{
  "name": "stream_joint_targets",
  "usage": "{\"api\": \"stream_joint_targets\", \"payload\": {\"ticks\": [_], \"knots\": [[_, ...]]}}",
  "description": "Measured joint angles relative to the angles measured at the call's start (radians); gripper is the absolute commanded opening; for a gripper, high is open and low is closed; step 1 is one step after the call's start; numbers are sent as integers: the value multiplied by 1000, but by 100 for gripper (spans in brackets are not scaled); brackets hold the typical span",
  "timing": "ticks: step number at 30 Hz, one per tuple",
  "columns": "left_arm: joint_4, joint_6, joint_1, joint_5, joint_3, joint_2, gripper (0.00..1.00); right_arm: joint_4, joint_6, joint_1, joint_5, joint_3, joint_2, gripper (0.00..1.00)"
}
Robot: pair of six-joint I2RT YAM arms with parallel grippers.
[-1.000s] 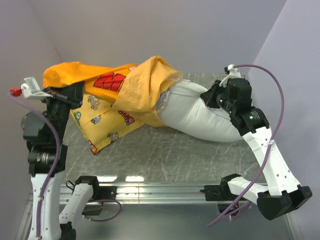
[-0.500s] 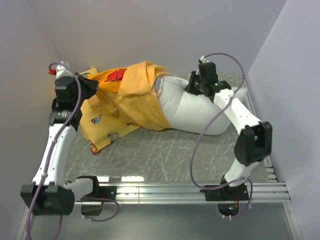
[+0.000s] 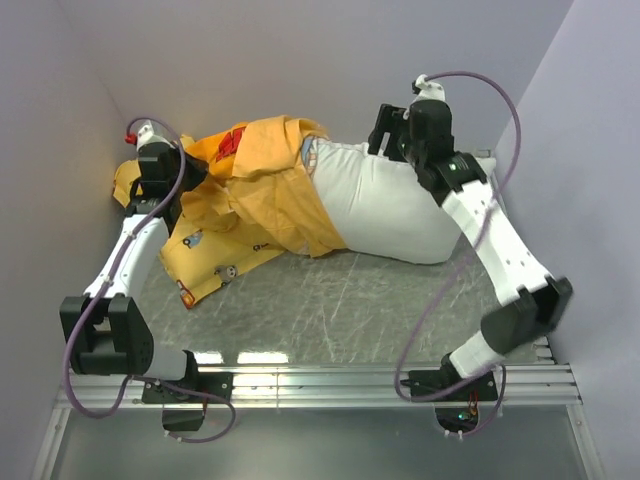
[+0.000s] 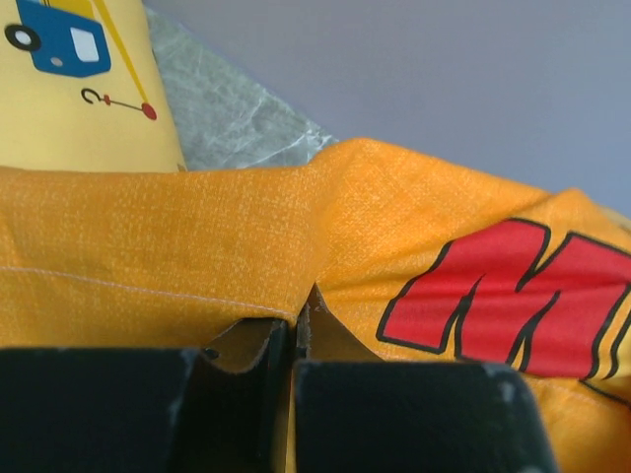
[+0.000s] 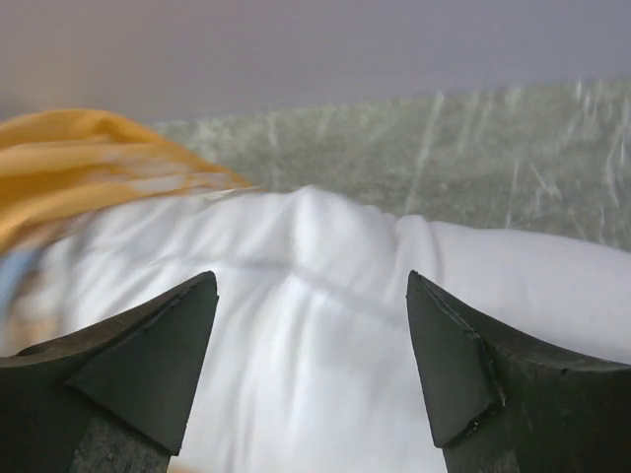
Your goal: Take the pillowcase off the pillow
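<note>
The orange pillowcase (image 3: 270, 185) lies bunched at the back left, still over the left end of the white pillow (image 3: 390, 205). Most of the pillow lies bare to the right. My left gripper (image 3: 190, 165) is at the far back left. In the left wrist view its jaws (image 4: 293, 330) are shut on a fold of the pillowcase (image 4: 394, 227), beside a red letter print. My right gripper (image 3: 385, 130) hangs over the pillow's back edge. In the right wrist view it (image 5: 311, 286) stands wide open above the pillow (image 5: 325, 325), holding nothing, with the pillowcase (image 5: 89, 168) at the left.
A smaller yellow cushion (image 3: 215, 255) printed with little vehicles lies under the pillowcase at the left, also seen in the left wrist view (image 4: 79, 89). Walls close in at the back, left and right. The grey table top (image 3: 340, 300) shows in front of the pillow.
My right gripper has let go of the pillow and opened wide, moving to the back. My left gripper has brought the pillowcase down.
</note>
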Motion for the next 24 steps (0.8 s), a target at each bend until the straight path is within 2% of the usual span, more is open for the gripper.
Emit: {"api": "stream_joint_targets", "payload": {"ticks": [3,7,9,12,18,20,21,22,24], "knots": [[18,-1,-3,1,0,39,6,54,-35,106,71,-91,-157,86],[39,-2,-7,-1,0,60,6,152,-57,246,136,-315,-327,89],[48,-1,-16,-6,2,64,7,181,-55,280,177,-437,-365,94],[52,-1,-31,-14,5,67,6,205,-48,281,237,-557,-311,96],[46,2,-41,-28,38,103,6,280,-7,141,183,-508,1,93],[46,5,-47,-29,40,108,11,310,-1,111,160,-457,78,75],[49,8,-52,-29,42,110,13,330,3,101,146,-433,107,62],[53,14,-57,-28,42,110,16,352,9,92,133,-417,127,26],[54,35,-66,-23,46,111,32,393,27,81,107,-407,141,9]]}}
